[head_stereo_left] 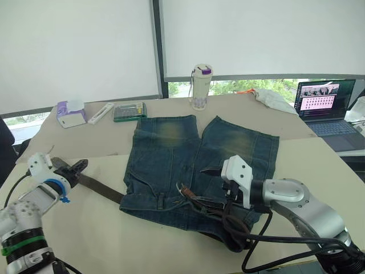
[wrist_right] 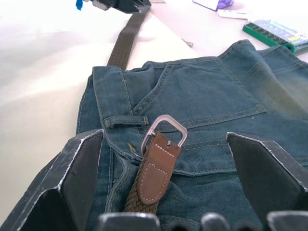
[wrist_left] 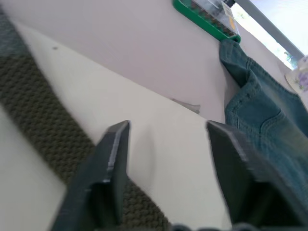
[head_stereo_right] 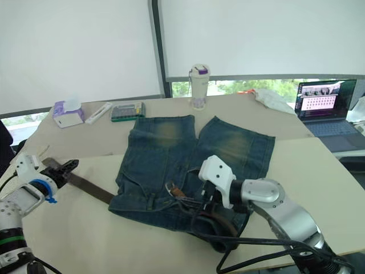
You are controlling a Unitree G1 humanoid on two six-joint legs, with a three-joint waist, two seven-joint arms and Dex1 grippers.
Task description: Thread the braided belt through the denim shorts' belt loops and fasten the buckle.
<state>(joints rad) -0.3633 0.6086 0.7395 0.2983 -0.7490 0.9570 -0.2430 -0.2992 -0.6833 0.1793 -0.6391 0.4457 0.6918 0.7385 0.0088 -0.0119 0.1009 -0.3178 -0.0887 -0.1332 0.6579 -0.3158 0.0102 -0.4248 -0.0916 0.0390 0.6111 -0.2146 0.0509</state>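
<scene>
Dark blue denim shorts [head_stereo_left: 194,165] lay flat on the cream bench [head_stereo_left: 114,240], waistband toward the robot. The dark brown braided belt [head_stereo_left: 102,190] ran out leftward from the waistband, seemingly partly threaded. Its silver metal buckle [wrist_right: 164,131] rested on the denim between the open right hand [wrist_right: 183,163]. The left hand [wrist_left: 166,159], open, hovered over the strap's tail, apparently ready to feed it.

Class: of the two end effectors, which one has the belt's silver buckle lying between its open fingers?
The right end effector: the buckle lies on the denim shorts between its fingers. The left end effector is at the braided belt's other end.
</scene>
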